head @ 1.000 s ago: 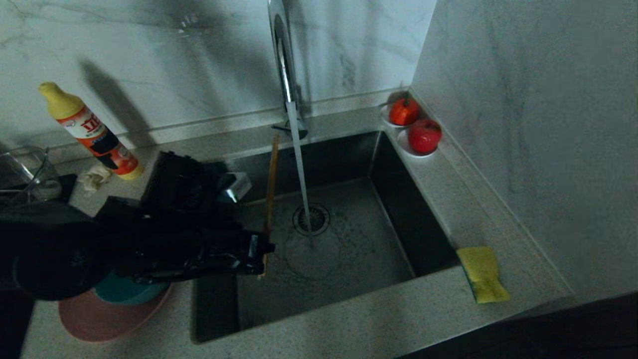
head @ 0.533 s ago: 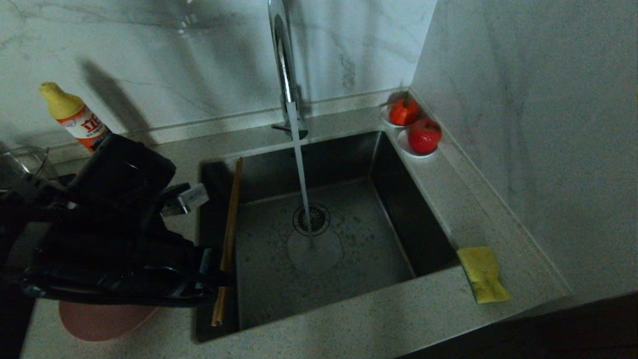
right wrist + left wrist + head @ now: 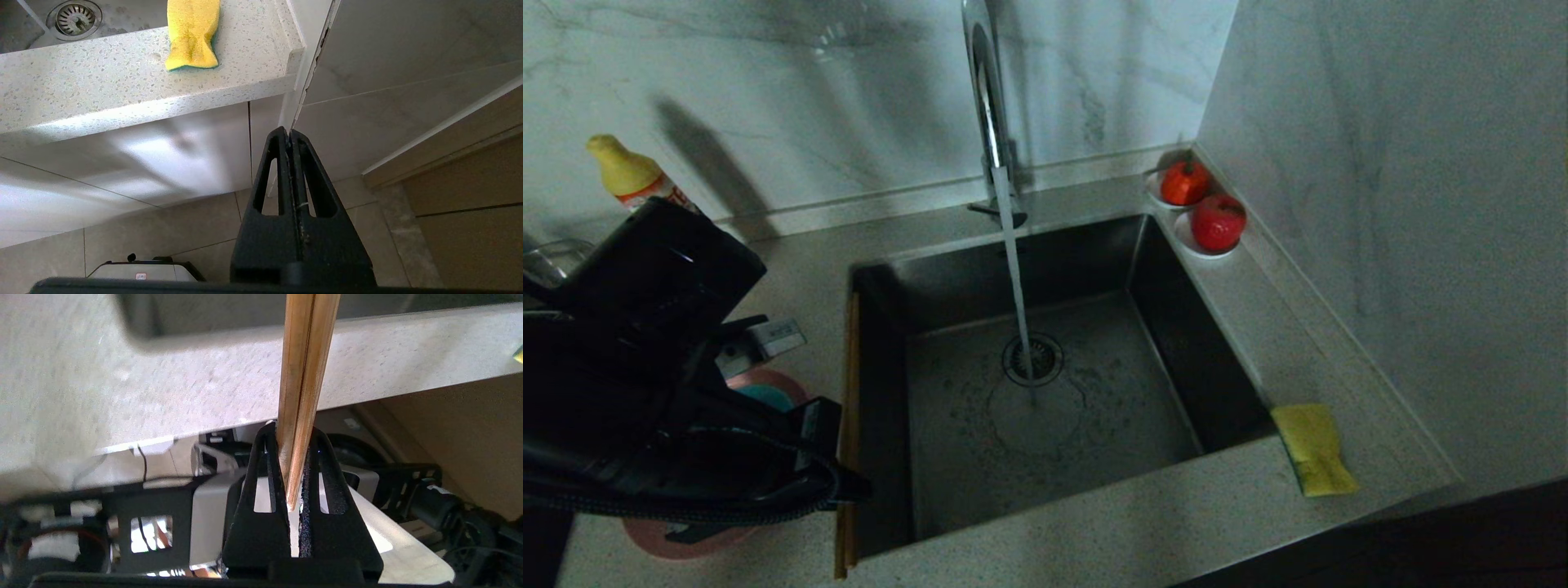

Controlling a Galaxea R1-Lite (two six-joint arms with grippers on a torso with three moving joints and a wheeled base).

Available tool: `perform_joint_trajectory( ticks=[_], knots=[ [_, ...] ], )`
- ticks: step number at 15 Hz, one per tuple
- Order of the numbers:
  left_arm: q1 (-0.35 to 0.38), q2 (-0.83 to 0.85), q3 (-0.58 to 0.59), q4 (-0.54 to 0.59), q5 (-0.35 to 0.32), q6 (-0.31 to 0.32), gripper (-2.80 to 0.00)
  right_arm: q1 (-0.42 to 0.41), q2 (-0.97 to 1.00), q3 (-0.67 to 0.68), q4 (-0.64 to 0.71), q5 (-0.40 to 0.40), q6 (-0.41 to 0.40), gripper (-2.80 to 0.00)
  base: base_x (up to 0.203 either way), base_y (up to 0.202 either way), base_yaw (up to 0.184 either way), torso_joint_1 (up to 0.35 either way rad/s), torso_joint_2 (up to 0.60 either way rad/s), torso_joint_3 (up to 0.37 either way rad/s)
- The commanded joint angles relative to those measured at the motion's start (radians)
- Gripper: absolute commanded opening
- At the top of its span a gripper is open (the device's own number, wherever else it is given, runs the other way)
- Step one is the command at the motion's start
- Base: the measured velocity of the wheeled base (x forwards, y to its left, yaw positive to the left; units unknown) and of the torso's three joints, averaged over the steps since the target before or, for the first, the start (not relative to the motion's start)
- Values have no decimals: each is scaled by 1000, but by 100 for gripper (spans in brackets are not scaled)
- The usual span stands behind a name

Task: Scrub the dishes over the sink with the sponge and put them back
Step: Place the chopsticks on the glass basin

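Note:
My left gripper (image 3: 293,433) is shut on the pair of wooden chopsticks (image 3: 306,355), pinched side by side between its black fingers. In the head view that gripper (image 3: 845,488) sits at the sink's front left corner. The chopsticks (image 3: 851,367) run along the left rim of the dark sink (image 3: 1168,286). My left arm covers most of the pink plate (image 3: 645,535) and the teal bowl (image 3: 768,398) on the counter to the left. The yellow sponge (image 3: 1313,447) lies on the counter at the sink's front right corner. My right gripper (image 3: 289,132) hangs shut and empty above counter height, out in front of the counter edge.
Water (image 3: 1017,286) runs from the chrome faucet (image 3: 984,90) onto the drain (image 3: 1034,359). A detergent bottle (image 3: 625,171) and a glass container (image 3: 547,257) stand at the back left. Two red fruits on white saucers (image 3: 1218,222) sit at the back right, by the side wall.
My left arm has swung left and its wrist has turned. It has carried the chopsticks from near the water stream to the sink's left rim. The right arm has stayed still.

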Motion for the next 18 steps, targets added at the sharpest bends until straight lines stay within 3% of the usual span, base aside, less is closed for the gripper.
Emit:
perform_joint_trajectory(
  ticks=[1, 5, 7, 9, 12, 13, 16, 18],
  knots=[
    [20, -12, 3, 37, -2, -14, -280, 0, -1, 0, 1, 0, 0, -280, 0, 0, 0, 0, 0, 0],
    [51, -77, 3, 25, -7, -17, -280, 0, -1, 0, 1, 0, 0, -280, 0, 0, 0, 0, 0, 0],
    [57, -97, -26, 28, -3, -63, -280, 0, -1, 0, 1, 0, 0, -280, 0, 0, 0, 0, 0, 0],
    [56, -84, 12, 23, -4, -66, -280, 0, -1, 0, -1, 0, 0, -280, 0, 0, 0, 0, 0, 0],
    [58, -146, -33, 28, 3, -67, -280, 0, -1, 0, 1, 0, 0, -280, 0, 0, 0, 0, 0, 0],
    [59, -164, -60, 29, 19, -68, -280, 0, -1, 0, 1, 0, 0, -280, 0, 0, 0, 0, 0, 0],
    [59, -208, -141, 29, 152, -71, -280, 0, -1, 0, 1, 0, 0, -280, 0, 0, 0, 0, 0, 0],
    [59, -217, -202, 68, 189, -72, -280, 0, -1, 0, 1, 0, 0, -280, 0, 0, 0, 0, 0, 0]
  ],
)
